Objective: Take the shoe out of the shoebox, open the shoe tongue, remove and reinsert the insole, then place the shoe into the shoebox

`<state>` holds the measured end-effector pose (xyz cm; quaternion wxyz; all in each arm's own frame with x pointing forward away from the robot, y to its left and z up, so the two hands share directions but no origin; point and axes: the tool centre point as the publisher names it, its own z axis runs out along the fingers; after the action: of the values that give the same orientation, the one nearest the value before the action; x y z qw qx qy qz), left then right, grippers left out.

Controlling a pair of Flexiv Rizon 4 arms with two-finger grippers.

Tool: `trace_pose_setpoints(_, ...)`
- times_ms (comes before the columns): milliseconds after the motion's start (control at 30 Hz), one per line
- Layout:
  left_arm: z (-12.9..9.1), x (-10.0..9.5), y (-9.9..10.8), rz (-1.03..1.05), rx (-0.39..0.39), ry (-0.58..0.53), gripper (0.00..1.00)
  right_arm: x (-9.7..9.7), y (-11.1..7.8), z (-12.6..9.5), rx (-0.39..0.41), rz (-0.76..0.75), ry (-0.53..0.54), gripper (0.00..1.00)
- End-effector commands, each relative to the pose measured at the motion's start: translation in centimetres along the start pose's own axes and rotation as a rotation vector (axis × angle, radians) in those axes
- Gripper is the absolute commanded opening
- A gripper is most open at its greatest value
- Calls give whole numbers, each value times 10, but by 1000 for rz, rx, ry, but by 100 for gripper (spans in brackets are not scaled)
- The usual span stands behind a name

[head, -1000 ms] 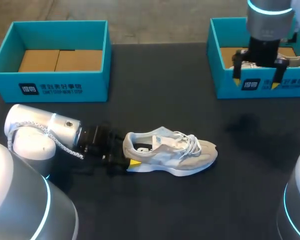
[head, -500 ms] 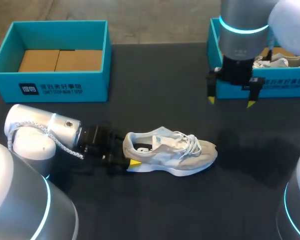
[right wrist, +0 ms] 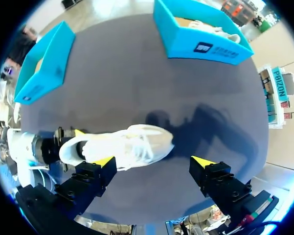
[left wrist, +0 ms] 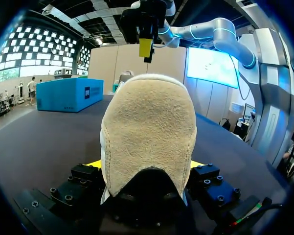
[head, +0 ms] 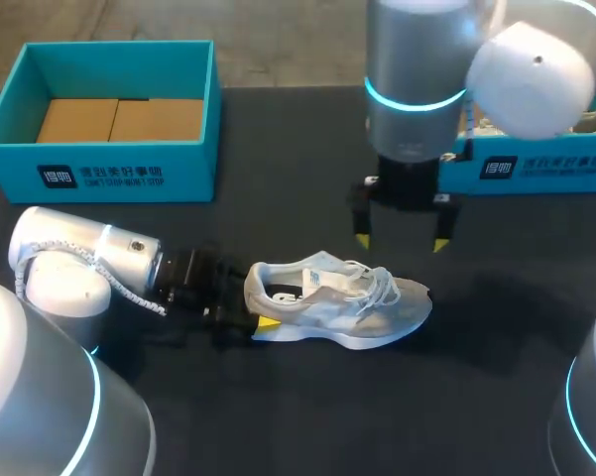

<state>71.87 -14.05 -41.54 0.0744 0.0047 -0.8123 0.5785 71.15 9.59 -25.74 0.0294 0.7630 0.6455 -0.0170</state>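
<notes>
A low-cut sneaker (head: 342, 307) of white mesh and beige suede lies on its sole on the dark table (head: 278, 218), outside both boxes, toe toward the robot's right. The left gripper (head: 240, 315) pinches its heel. In the left wrist view the suede heel counter fills the space ahead of the left gripper (left wrist: 147, 166), and only slivers of the two yellow fingertips (left wrist: 94, 163) show, one against each side of the heel. The rest of the sneaker is hidden behind its own heel.

The right gripper (head: 401, 241) hangs above the sneaker's laces with its fingers spread wide, touching nothing. From the right wrist view the whole sneaker (right wrist: 120, 147) is seen beneath the right gripper (right wrist: 153, 161).

The teal open-topped left-hand shoebox (head: 99, 159) stands at the table's far left and holds brown cardboard (head: 119, 119). The matching right-hand shoebox (head: 536, 169) is largely covered by the right arm. A second shoe (right wrist: 205, 24), pale in colour, lies inside it, its details too small to make out.
</notes>
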Motion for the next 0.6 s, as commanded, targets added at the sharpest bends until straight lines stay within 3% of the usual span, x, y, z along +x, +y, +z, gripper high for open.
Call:
trace_pose_setpoints(33, 2, -1, 3, 0, 1, 0, 0, 35, -8, 4, -8, -13, -35, 100)
trace_pose_setpoints(333, 2, -1, 3, 0, 1, 0, 0, 72, -30, 19, 4, -44, -68, 100)
trace_pose_setpoints(600, 2, -1, 3, 0, 1, 0, 0, 93, -41, 38, 9, -74, -89, 100)
